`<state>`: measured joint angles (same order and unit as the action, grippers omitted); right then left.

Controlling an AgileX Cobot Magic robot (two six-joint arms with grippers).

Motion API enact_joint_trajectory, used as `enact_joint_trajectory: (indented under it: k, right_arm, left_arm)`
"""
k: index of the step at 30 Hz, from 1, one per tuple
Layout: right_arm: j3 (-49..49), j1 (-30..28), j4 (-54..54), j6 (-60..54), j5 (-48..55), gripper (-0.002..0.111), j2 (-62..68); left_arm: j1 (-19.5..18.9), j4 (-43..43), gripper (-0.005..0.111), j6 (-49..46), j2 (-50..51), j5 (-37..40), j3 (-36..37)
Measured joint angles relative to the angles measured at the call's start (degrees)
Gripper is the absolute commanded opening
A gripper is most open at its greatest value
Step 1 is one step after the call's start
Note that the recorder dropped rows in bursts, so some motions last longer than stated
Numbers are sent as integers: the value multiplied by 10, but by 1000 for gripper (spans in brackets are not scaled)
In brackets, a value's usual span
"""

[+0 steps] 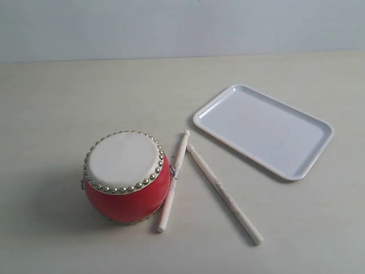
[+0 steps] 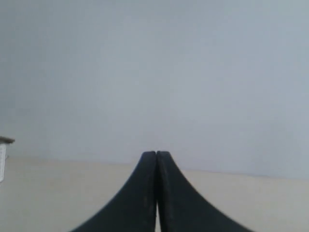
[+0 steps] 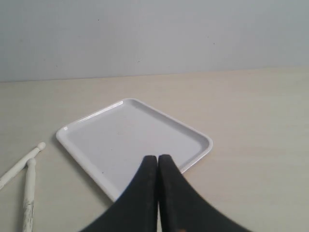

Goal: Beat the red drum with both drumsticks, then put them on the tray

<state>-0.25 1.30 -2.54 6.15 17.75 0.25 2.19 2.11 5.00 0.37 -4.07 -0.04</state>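
Glossy red drum (image 1: 126, 177) with brass studs, two pale drumsticks (image 1: 174, 180) beside it. Pinched closed, empty: left end effector (image 2: 157, 157), right end effector (image 3: 157, 159).

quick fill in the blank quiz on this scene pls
1. The drum has a ___ body.
2. ___ sticks lie on the table between the drum and the tray.
3. The left claw and right claw are both ___.
Missing words: red; two; shut.
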Motion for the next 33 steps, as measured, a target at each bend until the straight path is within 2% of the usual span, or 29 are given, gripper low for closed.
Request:
enact_joint_trajectory:
  k: [4,11,18,26,30,33]
  right_arm:
    - [0,0,0,0,0,0,0]
    - [0,0,0,0,0,0,0]
    - [0,0,0,0,0,0,0]
    - [0,0,0,0,0,0,0]
    - [0,0,0,0,0,0,0]
    - [0,0,0,0,0,0,0]
  left_arm:
    - [0,0,0,73,0,-41,0]
    - [0,0,0,224,0,-48,0]
    - [7,-33,0,265,0,-27,-16]
    - [65,-97,0,269,28,-8,-121]
    - [111,-140,0,269,100,32,-183]
    - [160,-152,0,260,167,77,-220]
